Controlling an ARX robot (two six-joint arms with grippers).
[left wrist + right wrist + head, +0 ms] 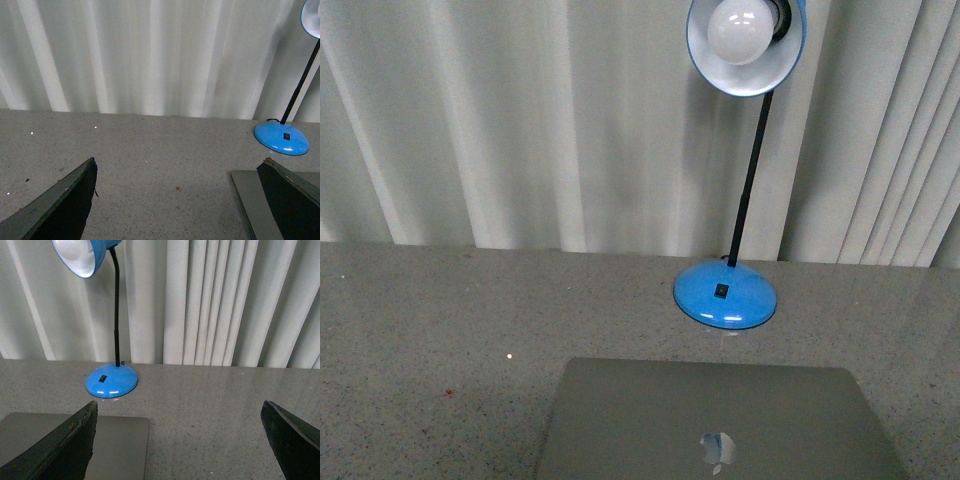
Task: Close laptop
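The laptop [720,420] lies at the near edge of the front view as a flat silver-grey slab, its shiny apple logo [717,448] facing up. No keys or screen show. Neither arm appears in the front view. My left gripper [177,200] is open over the grey table, and the laptop's corner [252,205] lies just inside one dark finger [290,200]. My right gripper [177,440] is open too, with the laptop's corner [120,445] next to one finger [65,445]. Nothing is between either pair of fingers.
A blue desk lamp stands just behind the laptop, its base [725,295] on the speckled grey table [440,330] and its shade [745,40] high above. The base also shows in both wrist views [281,138] [111,380]. White curtains [520,120] hang along the table's far edge.
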